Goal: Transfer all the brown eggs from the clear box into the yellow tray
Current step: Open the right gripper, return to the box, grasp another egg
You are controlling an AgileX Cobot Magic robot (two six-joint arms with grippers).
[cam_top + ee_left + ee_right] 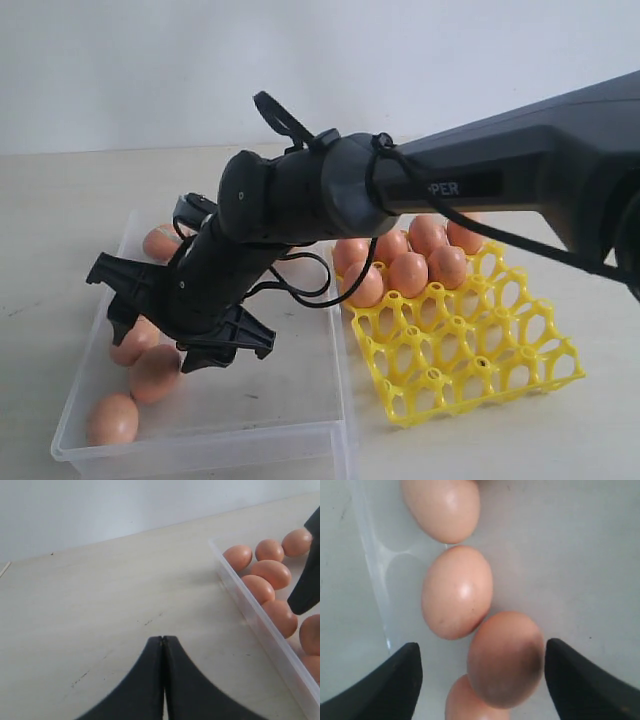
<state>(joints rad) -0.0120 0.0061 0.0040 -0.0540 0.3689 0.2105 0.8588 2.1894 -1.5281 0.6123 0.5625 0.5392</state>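
1. The right gripper [482, 647] is holding its black jaws wide apart, straddling one smooth orange-brown egg [505, 657] inside the shallow clear plastic box [200, 435] without closing on it.
2. That egg is touching its neighbours in a row of brown eggs [457, 592] lying along one wall of the box.
3. The left gripper [162, 645] is pressing its jaws together, empty, over the pale table [100, 605] just outside the box.
4. The square bright yellow lattice tray [480, 360] is sitting just beside the box, on the side away from that row, and is carrying several more tan eggs [410, 272] in its cups.
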